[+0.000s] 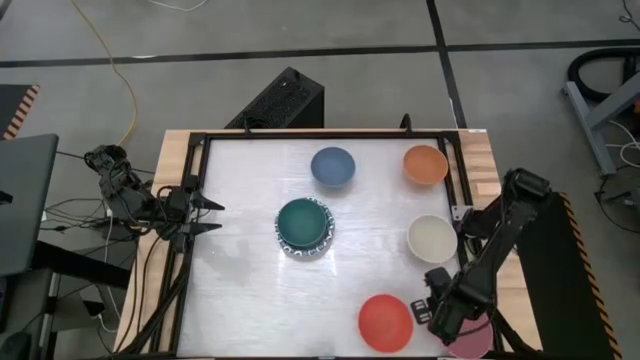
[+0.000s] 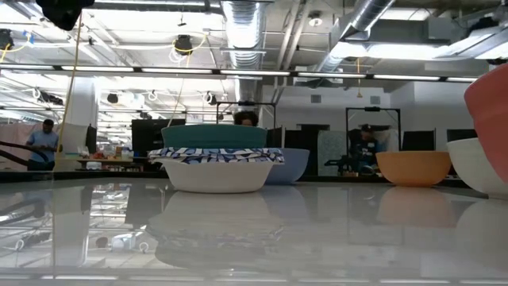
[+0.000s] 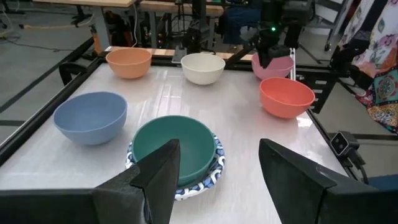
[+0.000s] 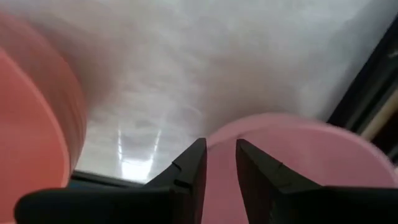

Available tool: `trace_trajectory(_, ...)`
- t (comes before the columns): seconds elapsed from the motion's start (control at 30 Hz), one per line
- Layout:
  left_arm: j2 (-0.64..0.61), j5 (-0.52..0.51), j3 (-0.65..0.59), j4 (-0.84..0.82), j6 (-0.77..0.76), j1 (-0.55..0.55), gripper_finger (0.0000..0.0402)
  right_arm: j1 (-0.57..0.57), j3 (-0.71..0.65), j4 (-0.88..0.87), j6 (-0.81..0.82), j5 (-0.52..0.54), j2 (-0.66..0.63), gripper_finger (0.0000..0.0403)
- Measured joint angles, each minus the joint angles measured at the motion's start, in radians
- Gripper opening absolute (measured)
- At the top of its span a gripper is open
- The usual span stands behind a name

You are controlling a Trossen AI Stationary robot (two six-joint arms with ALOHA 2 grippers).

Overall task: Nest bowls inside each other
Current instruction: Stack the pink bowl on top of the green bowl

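Step in hand: pick-up of the pink bowl (image 4: 298,168). The right end effector (image 4: 219,163) is down at the near right corner of the counter (image 1: 250,300), fingers straddling the pink bowl's rim with a narrow gap between them; not yet closed on the rim, and I can't confirm from the wrist view that both pads actually touch it. In the high view the arm covers part of that bowl, much of its pink inside showing under the wrist. The red bowl (image 1: 385,322) sits just beside it, apart. The stack so far: green bowl (image 1: 304,223) nested in a white bowl with blue patterned rim (image 1: 322,246), mid-counter; how many patterned bowls are under it I can't tell. Still loose: blue bowl (image 1: 333,166) and orange bowl (image 1: 426,164) along the far edge, cream bowl (image 1: 432,239) on the right side. The left end effector (image 3: 217,168) waits at the left edge, fingers half open, pointing at the stack. Next move, my read: close on the rim, lift the pink bowl straight up clear of the red bowl, carry it over the cream bowl to the stack, lower it centred into the green bowl, release. A rim pinch lets a bowl tilt, so keep it level on the way.
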Motion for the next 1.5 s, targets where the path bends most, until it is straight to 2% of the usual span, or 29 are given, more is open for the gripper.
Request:
trace_trajectory(0.23,0.0,0.0,0.0,0.0,0.02,0.0,0.0208,-0.001,0.083,-0.156,-0.032,0.011,0.01,0.0108)
trace_trajectory(0.33,0.0,0.0,0.0,0.0,0.02,0.0,0.0208,0.004,0.121,-0.204,-0.098,0.012,0.009,0.0108)
trace_trajectory(0.43,0.0,0.0,0.0,-0.001,0.02,0.0,0.0208,0.015,0.138,-0.204,-0.099,0.044,0.009,0.0108)
trace_trajectory(0.5,0.0,0.0,0.0,-0.003,0.02,0.0,0.0208,0.018,0.144,-0.198,-0.04,0.049,0.01,0.0108)
trace_trajectory(0.63,0.0,0.0,0.0,-0.008,0.024,0.0,0.0208,0.027,0.148,-0.197,0.052,0.003,0.052,0.0108)
trace_trajectory(0.93,0.0,-0.023,0.0,-0.006,0.036,0.0,0.0208,-0.015,0.148,-0.16,0.041,-0.014,0.136,0.0108)
trace_trajectory(1.17,0.0,-0.023,0.0,-0.006,0.035,0.0,0.0208,-0.005,0.148,-0.173,0.009,-0.015,0.136,0.0108)
trace_trajectory(1.27,0.0,-0.023,0.0,-0.006,0.035,0.0,0.0208,-0.002,0.148,-0.181,-0.088,-0.015,0.133,0.0108)
trace_trajectory(1.5,0.0,-0.023,0.0,-0.006,0.034,0.0,0.0208,0.031,0.148,-0.193,-0.558,-0.019,0.133,0.0108)
